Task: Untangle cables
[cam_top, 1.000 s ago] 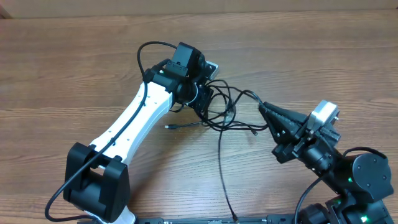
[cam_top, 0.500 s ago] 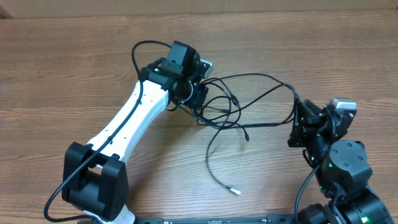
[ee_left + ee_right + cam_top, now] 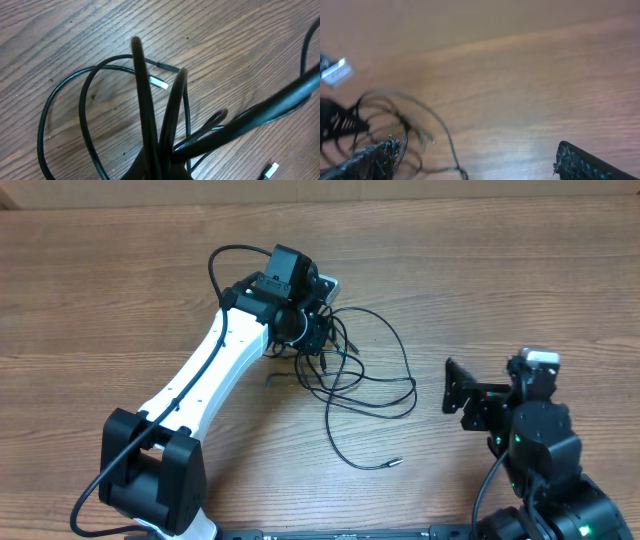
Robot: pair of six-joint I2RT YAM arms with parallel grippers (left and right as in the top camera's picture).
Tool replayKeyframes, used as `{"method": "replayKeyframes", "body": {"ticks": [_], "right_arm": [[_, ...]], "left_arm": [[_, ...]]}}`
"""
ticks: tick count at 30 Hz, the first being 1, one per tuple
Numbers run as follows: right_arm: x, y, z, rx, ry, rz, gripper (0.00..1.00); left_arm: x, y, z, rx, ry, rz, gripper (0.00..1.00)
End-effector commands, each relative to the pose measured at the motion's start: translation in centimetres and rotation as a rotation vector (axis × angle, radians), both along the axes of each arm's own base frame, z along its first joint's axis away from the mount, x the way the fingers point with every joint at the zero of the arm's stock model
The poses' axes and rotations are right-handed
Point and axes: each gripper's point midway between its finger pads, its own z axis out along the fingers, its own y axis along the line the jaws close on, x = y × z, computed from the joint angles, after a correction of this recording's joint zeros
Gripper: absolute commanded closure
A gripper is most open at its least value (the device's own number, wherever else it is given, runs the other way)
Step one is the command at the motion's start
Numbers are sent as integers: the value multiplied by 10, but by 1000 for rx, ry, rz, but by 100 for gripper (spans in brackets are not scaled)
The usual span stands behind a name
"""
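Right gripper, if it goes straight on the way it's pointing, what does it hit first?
Likely the table top: the right gripper points past the cables, though its height is unclear.

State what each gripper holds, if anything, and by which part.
The left gripper holds the cables by the bunched strands of the tangle, not by a plug. The right gripper is open and holds nothing.
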Motion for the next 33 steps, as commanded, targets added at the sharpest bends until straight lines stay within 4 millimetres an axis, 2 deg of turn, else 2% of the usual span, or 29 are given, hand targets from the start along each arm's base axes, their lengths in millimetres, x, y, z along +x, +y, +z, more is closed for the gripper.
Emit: {"method": "replayKeyframes", "body": {"ticks": [1, 2, 3, 7, 13, 19, 23, 29, 32, 33], "right_arm": [[-1, 25, -10, -15, 59, 153, 0], [-1, 31, -16, -47, 77, 203, 0], [0, 39, -31, -99, 119, 271, 0], [10, 46, -63, -183, 227, 321, 0], [26, 74, -113, -270, 361, 511, 0], [40, 86, -158, -324, 458, 594, 0], [37, 90, -172, -357, 491, 664, 0], [35, 92, -174, -346, 496, 677, 1], [36, 92, -174, -349, 494, 680, 7], [34, 95, -173, -356, 488, 708, 15]], "left_arm": [[-2, -5, -1, -32, 15, -23, 95], [-2, -7, 0, -43, 16, -28, 96], [-1, -9, 1, -52, 12, -31, 96], [0, -10, 1, -55, 4, -31, 96], [0, -9, 1, -54, 6, -31, 95], [0, -9, 1, -54, 5, -30, 96], [1, -9, 1, -50, 3, -28, 95], [2, -7, 1, -41, -1, -25, 96], [2, -7, 1, -42, -1, -24, 96], [2, -7, 1, -42, -1, -24, 95]]}}
